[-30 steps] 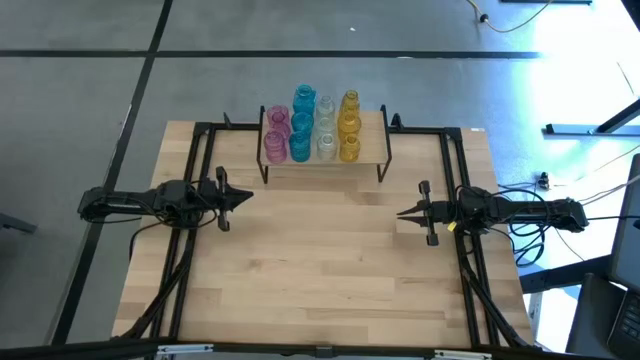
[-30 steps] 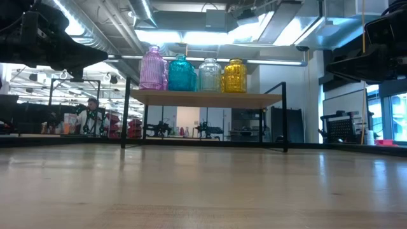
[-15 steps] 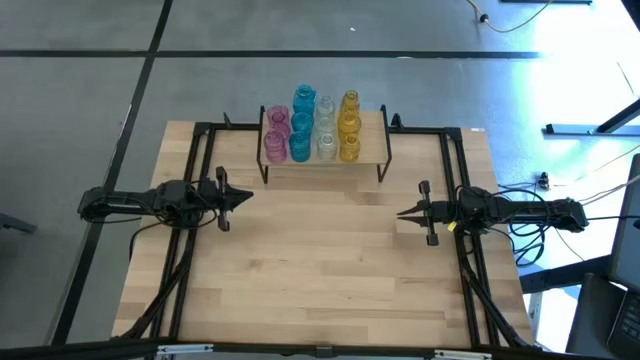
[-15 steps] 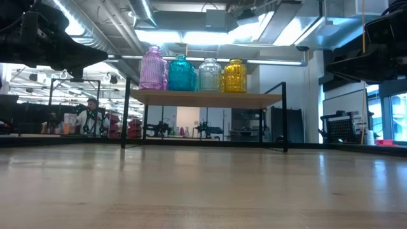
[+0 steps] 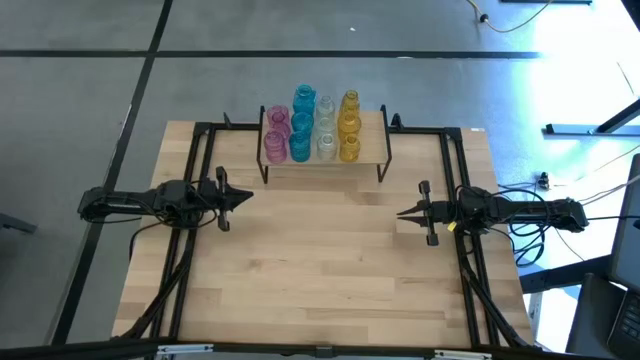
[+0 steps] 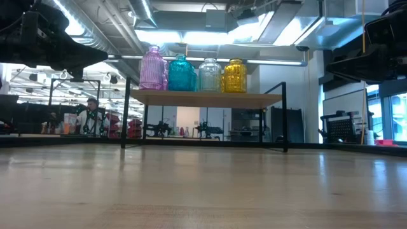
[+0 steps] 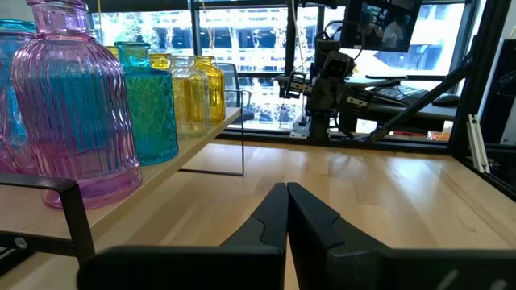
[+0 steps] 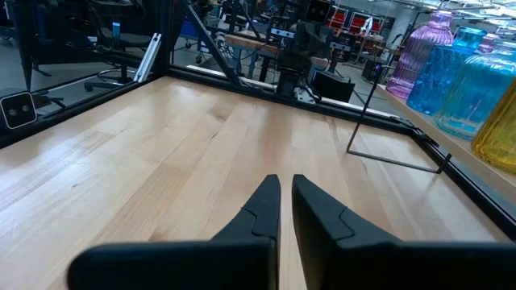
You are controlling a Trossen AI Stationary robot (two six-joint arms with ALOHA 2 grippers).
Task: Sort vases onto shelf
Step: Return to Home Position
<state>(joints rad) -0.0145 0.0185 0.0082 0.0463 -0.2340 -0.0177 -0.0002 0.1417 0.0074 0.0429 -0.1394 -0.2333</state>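
Note:
Several glass vases stand on their bases on the shelf (image 5: 373, 140) at the table's far middle, in four rows: pink (image 5: 276, 135), teal-blue (image 5: 301, 125), clear (image 5: 326, 130) and amber-yellow (image 5: 349, 125). The low view shows the front four: pink (image 6: 152, 69), teal (image 6: 182, 73), clear (image 6: 209, 74) and yellow (image 6: 234, 76). The shelf board (image 6: 206, 98) rests on thin black legs. My left gripper (image 5: 250, 196) hovers level at the table's left, shut and holding nothing. My right gripper (image 5: 400, 213) hovers level at the right, shut and holding nothing. They point at each other.
Black frame rails (image 5: 205, 150) run along both sides of the wooden tabletop (image 5: 320, 260), under the arms. The wide stretch of wood between the grippers and in front of the shelf carries nothing. A person (image 6: 92, 114) sits far off in the room behind.

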